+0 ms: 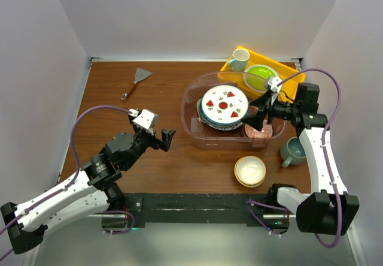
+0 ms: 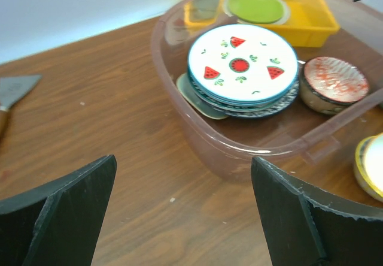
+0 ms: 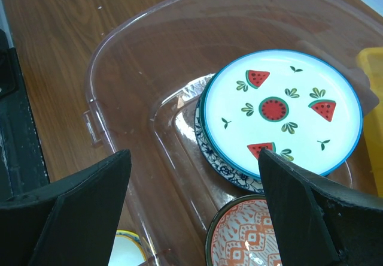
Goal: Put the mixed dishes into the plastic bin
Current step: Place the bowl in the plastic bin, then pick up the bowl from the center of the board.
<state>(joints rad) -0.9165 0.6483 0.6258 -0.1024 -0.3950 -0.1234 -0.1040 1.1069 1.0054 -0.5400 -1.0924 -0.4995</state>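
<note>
Yellow tray far right, holding lime-green plate, white mug; scraper far left on table.

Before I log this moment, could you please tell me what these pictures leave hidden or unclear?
Lower plates: under the watermelon plate in every view; only rims show.
Red-patterned bowl: cut by the right wrist view's bottom edge; the right gripper overlaps it from above.
Tan bowl: cut by the frame edge in both wrist views.
Grey-teal mug: top view only, too small for detail.
</note>
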